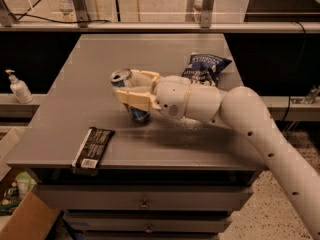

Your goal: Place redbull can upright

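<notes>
The claw, reaching in from 4 o'clock, is clamping the redbull can nearly upright near the middle of the desk, its base apparently touching down, so only release and withdrawal seem to be remaining

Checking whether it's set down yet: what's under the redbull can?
Only the grey table lies beneath the redbull can, which tilts in the gripper. The gripper hides its middle; whether its base touches the tabletop cannot be told.
</notes>
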`<state>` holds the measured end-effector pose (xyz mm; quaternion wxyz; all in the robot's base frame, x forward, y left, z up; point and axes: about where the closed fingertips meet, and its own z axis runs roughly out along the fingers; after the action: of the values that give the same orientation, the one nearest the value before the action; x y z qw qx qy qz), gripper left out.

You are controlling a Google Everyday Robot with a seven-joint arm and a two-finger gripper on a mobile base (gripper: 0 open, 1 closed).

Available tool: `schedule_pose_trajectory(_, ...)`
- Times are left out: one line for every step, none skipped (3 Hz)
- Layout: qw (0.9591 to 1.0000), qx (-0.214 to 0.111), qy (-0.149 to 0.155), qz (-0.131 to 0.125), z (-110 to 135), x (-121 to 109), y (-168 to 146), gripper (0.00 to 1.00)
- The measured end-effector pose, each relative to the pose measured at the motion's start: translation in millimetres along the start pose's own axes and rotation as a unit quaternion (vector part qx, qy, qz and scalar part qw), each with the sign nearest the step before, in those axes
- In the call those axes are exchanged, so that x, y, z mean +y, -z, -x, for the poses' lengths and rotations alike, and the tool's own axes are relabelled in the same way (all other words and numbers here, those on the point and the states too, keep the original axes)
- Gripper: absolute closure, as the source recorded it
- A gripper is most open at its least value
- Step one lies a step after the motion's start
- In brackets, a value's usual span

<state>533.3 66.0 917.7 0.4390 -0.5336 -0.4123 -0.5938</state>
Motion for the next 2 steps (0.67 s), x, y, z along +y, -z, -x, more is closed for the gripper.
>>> schedule_pose_trajectory(0.9998, -0.002, -0.008, 0.018, 5.1, 1.8, 4.5, 0.82)
schedule_pose_trajectory(0.9995, -0.003, -0.007, 0.032, 5.7, 2.9, 8.9, 0.59)
